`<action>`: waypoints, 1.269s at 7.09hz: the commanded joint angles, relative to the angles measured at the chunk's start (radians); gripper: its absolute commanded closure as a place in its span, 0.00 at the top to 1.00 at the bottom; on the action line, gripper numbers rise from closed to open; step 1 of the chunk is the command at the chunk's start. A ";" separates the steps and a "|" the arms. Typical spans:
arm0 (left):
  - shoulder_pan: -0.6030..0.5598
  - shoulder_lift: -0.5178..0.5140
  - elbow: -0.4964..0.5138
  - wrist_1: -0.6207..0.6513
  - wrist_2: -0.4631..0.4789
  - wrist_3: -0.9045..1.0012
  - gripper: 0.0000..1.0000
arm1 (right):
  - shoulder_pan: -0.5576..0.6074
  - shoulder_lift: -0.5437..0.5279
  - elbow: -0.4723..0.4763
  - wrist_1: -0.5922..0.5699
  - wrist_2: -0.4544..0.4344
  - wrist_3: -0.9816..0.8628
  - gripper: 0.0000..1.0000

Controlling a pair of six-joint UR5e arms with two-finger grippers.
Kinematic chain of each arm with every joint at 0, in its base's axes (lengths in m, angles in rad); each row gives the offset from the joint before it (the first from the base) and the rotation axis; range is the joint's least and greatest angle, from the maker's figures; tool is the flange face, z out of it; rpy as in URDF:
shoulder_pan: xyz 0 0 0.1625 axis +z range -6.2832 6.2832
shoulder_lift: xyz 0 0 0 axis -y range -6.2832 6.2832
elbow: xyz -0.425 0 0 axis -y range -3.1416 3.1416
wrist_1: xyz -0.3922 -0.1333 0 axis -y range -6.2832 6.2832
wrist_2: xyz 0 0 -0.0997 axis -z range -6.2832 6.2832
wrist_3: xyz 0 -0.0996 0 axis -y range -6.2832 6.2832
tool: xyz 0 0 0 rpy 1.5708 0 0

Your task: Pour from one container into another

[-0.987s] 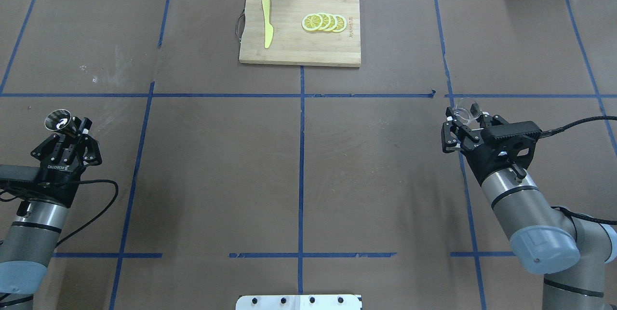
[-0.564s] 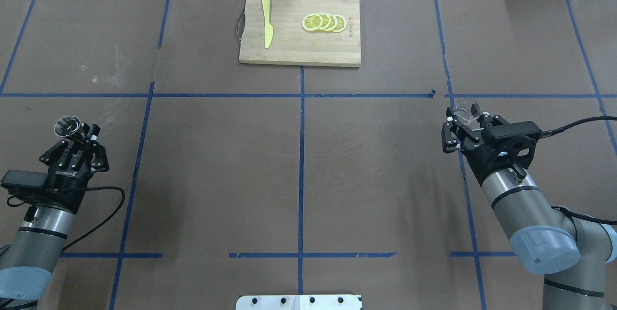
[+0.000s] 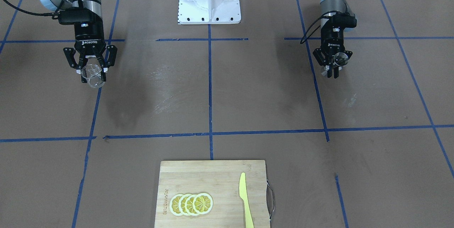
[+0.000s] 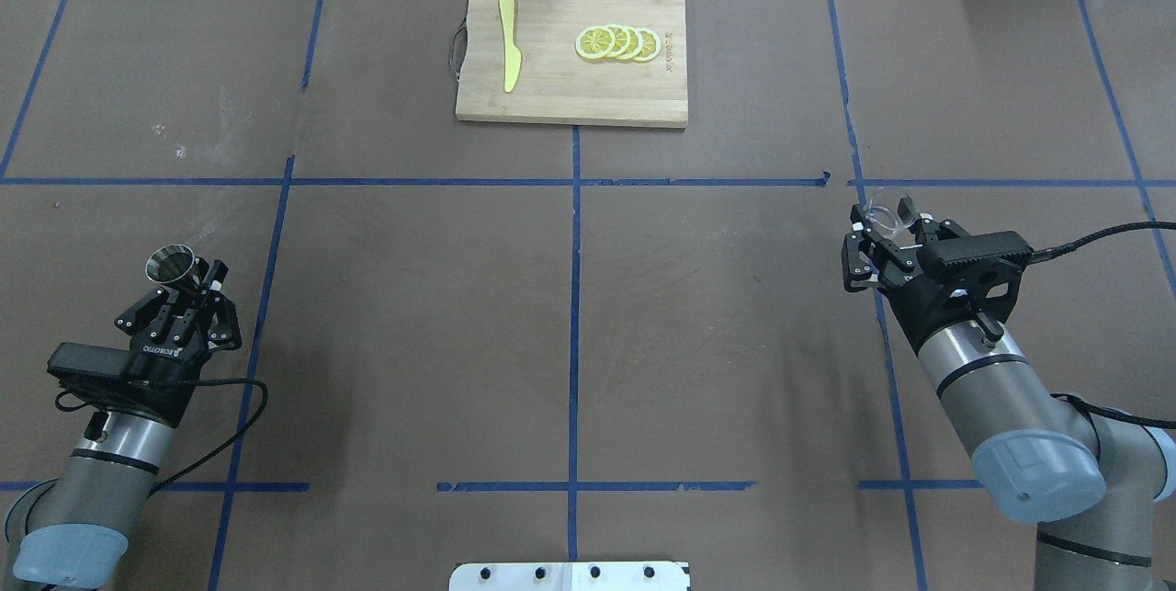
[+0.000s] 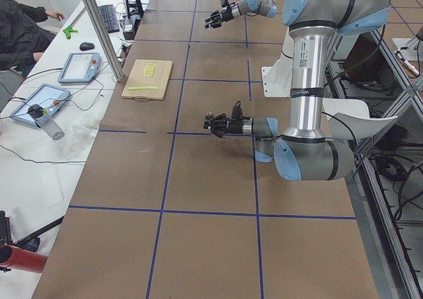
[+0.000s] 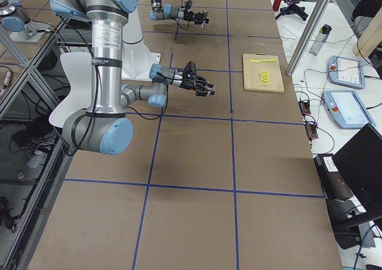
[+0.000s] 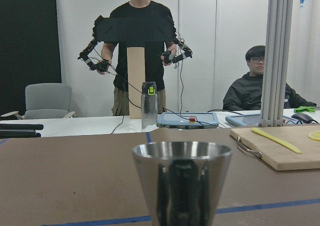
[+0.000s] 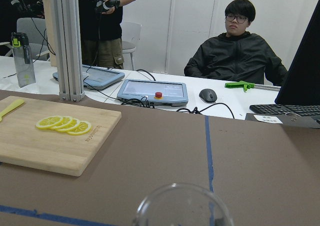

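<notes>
The metal jigger (image 4: 171, 265) stands upright in my left gripper (image 4: 195, 277), which is shut on its narrow waist at the table's left side. Its shiny upper cone (image 7: 182, 181) fills the bottom of the left wrist view. From the front, the jigger (image 3: 341, 57) and left gripper (image 3: 331, 70) appear at upper right. My right gripper (image 4: 889, 228) is shut on the clear glass cup (image 4: 889, 212) at the table's right side. The cup (image 3: 95, 81) is upright in that gripper (image 3: 91, 69). Only its rim (image 8: 182, 206) shows in the right wrist view. I cannot tell its contents.
A wooden cutting board (image 4: 570, 104) lies at the far middle with lemon slices (image 4: 617, 42) and a yellow knife (image 4: 508, 53). The robot's white base plate (image 4: 570, 575) sits at the near edge. Blue tape lines cross the brown table. One person stands and another sits beyond the far edge.
My left arm has carried the jigger rightward and back toward the robot's base. The right arm and the glass cup have stayed put.
</notes>
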State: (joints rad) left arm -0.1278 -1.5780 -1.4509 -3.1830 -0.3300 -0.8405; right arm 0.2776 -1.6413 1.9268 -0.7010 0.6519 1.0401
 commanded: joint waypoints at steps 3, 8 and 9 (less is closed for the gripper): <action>0.004 0.000 0.012 0.002 -0.033 0.000 0.09 | 0.000 0.000 0.000 0.000 0.000 0.000 0.00; 0.004 0.000 0.018 0.002 -0.055 -0.012 0.17 | 0.000 0.000 -0.005 0.000 0.000 0.000 0.00; 0.005 0.000 0.021 -0.008 -0.054 -0.014 0.17 | 0.000 0.000 -0.003 0.000 0.000 0.000 0.00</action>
State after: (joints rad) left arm -0.1237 -1.5789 -1.4325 -3.1839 -0.3842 -0.8524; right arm 0.2776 -1.6413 1.9224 -0.7010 0.6519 1.0401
